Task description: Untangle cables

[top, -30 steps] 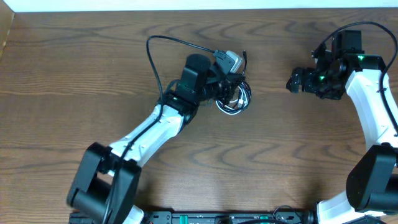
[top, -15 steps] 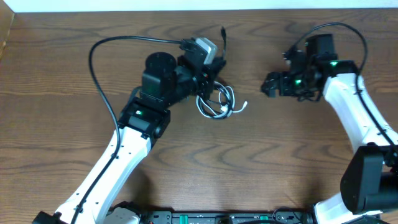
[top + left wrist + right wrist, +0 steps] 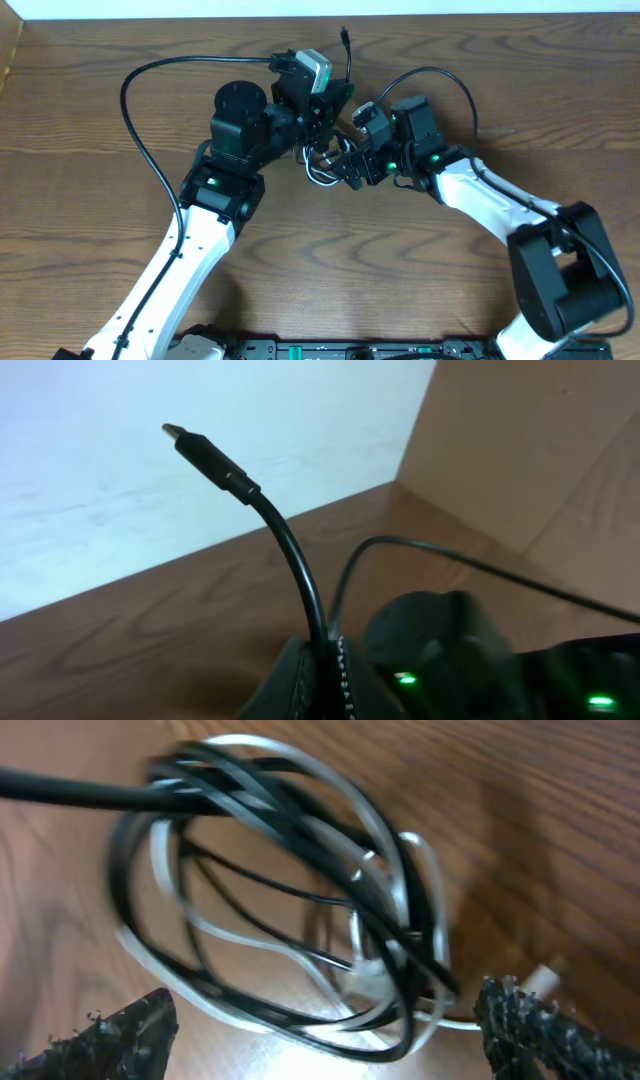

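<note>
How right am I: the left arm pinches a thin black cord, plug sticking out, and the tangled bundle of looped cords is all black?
Not all black: the tangled bundle of looped cords is black and white, per the right wrist view.

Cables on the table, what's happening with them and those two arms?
The left claw is shut on a black cable, its plug end sticking up. The right claw stands open at the tangle of black and white cables, close to the wooden table. The loops are not yet pulled apart.
</note>
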